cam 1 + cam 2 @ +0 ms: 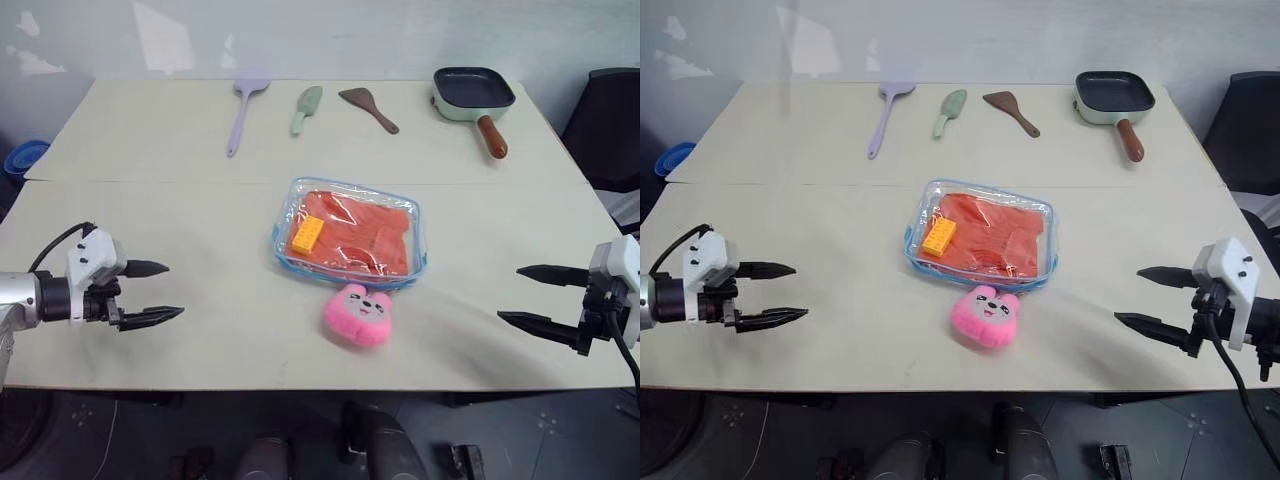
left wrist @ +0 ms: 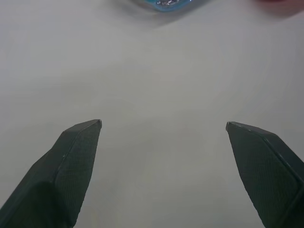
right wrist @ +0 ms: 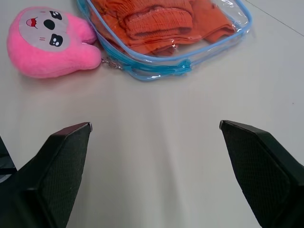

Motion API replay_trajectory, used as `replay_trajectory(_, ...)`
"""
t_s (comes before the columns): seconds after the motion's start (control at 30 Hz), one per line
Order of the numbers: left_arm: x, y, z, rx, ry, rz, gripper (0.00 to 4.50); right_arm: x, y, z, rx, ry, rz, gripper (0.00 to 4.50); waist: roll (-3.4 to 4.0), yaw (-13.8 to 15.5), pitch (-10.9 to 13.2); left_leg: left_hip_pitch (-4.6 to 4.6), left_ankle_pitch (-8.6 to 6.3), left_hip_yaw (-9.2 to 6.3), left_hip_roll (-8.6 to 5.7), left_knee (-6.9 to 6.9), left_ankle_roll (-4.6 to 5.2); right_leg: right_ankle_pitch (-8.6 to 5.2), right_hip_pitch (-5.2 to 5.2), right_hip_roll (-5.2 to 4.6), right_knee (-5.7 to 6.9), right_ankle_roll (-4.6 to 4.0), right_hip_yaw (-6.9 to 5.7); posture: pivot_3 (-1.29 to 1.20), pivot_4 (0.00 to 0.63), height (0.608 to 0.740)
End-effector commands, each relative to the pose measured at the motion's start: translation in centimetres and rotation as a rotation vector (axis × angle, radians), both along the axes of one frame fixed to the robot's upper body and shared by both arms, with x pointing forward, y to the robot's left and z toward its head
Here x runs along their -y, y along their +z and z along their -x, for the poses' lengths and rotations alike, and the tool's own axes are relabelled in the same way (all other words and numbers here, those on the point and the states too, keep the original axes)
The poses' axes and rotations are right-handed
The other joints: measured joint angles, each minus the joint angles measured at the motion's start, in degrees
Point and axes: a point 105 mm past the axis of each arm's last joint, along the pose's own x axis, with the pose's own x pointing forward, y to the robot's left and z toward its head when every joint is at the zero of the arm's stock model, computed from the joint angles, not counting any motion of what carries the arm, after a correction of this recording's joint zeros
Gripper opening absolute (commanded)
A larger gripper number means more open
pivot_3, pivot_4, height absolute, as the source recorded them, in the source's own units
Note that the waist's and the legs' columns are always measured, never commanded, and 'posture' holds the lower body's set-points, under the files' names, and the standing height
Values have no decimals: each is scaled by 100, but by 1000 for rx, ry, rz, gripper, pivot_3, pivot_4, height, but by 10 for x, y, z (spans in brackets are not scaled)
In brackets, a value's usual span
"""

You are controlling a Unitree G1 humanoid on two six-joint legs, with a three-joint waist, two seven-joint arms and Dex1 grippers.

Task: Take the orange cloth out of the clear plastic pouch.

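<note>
Orange cloth lies folded inside the clear plastic pouch, which I see flat at mid worktop with a small orange-yellow block in it. A pink plush toy touches the pouch's near edge. My left tool and right tool hover well apart at either side, jaws wide, holding nothing. Far along the pale worktop sit a purple spatula, green scoop, brown turner and frying pan, before a light wall.
</note>
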Motion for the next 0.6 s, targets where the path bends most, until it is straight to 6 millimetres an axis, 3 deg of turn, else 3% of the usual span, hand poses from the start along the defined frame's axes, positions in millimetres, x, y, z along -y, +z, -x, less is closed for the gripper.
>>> replay_trajectory(0.03, 4, 6, 0, 37, -27, -29, 4465, 0, 6, 0, 43, -8, 9, 4500, 0, -3, 0, 0, 0, 0, 0, 0, 0, 0, 0, 0, 0, 0, 0, 0, 150, 740)
replay_trajectory(0.6, 8, 2, -9, 33, 74, 28, 4465, -4, 6, -4, 73, -29, 2, 4500, 1, -1, 0, 2, 2, 3, -1, 2, -4, 1, 0, 0, 5, 1, 3, 0, 150, 740)
